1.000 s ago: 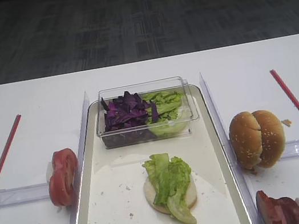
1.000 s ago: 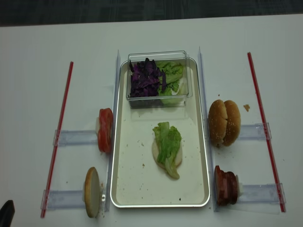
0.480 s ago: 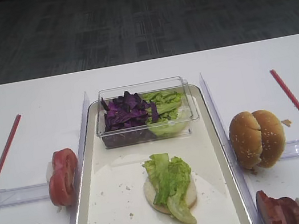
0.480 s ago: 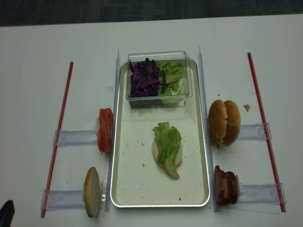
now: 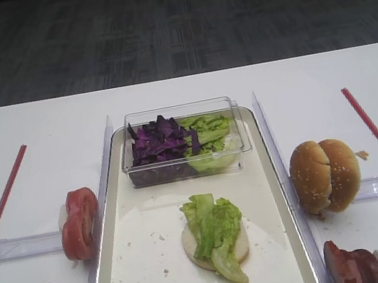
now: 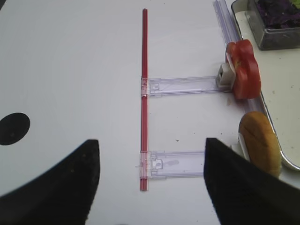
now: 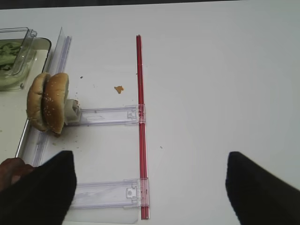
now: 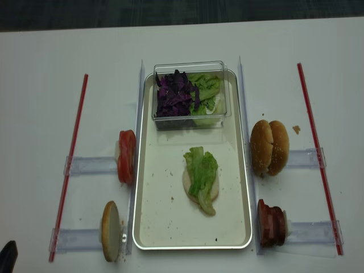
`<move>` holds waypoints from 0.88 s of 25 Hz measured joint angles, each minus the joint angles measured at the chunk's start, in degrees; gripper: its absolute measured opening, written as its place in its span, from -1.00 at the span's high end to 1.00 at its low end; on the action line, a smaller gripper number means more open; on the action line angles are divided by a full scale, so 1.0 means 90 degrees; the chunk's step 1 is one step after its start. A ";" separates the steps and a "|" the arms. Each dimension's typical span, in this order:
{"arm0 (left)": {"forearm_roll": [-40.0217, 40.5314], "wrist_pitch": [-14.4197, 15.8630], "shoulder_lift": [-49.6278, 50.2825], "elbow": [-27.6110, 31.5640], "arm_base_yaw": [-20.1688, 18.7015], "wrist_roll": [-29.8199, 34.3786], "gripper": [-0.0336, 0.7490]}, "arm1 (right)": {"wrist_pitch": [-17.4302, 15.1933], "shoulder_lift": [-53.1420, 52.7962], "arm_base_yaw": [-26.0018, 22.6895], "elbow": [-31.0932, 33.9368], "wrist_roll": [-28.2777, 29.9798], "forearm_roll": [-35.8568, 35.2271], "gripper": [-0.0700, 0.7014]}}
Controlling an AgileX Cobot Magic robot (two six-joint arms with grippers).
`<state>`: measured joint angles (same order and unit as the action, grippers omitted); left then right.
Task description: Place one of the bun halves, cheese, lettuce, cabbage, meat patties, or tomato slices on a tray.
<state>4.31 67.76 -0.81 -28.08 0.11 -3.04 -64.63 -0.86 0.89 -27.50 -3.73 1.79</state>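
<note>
White table (image 5: 25, 126), dark grey carpet (image 5: 153, 23) behind

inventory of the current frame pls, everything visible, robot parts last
tray: 1, cream with silvery rim, table centre
clear plastic box: 1, far end of tray
cabbage: purple shreds, left side of box
lettuce in box: green, right side of box
bun half with lettuce: 1, pale cut face under green leaf, mid tray
tomato slices: red, standing left of tray
bun half: 1, tan, near left
bun halves: 2, tan, on edge right of tray
meat patties: reddish-brown, near right
red strips: 2, outer left and right
left gripper: jaws open
right gripper: jaws open
</note>
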 joint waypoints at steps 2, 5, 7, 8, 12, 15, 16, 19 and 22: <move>0.0000 0.0000 0.0000 0.0000 0.0000 0.0000 -0.20 | 0.0000 0.0000 0.0000 0.0000 0.0000 0.0000 -0.89; 0.0000 0.0000 0.0000 0.0000 0.0000 0.0000 -0.20 | 0.0000 0.0000 0.0000 0.0000 0.0000 0.0000 -0.89; 0.0000 0.0000 0.0000 0.0000 0.0000 0.0000 -0.20 | 0.0000 0.0000 0.0000 0.0000 0.0000 0.0000 -0.89; 0.0000 0.0000 0.0000 0.0000 0.0000 0.0000 -0.20 | 0.0000 0.0000 0.0000 0.0000 0.0000 0.0000 -0.89; 0.0000 0.0000 0.0000 0.0000 0.0000 0.0000 -0.20 | 0.0000 0.0000 0.0000 0.0000 0.0000 0.0000 -0.89; 0.0000 0.0000 0.0000 0.0000 0.0000 0.0000 -0.20 | 0.0000 0.0000 0.0000 0.0000 0.0000 0.0000 -0.89; 0.0000 0.0000 0.0000 0.0000 0.0000 0.0000 -0.20 | 0.0000 0.0000 0.0000 0.0000 0.0000 0.0000 -0.89; 0.0000 0.0000 0.0000 0.0000 0.0000 0.0000 -0.20 | 0.0000 0.0000 0.0000 0.0000 0.0000 0.0000 -0.89; 0.0000 0.0000 0.0000 0.0000 0.0000 0.0000 -0.20 | 0.0000 0.0000 0.0000 0.0000 0.0000 0.0000 -0.89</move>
<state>4.31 67.76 -0.81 -28.08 0.11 -3.04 -64.63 -0.86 0.89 -27.50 -3.73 1.79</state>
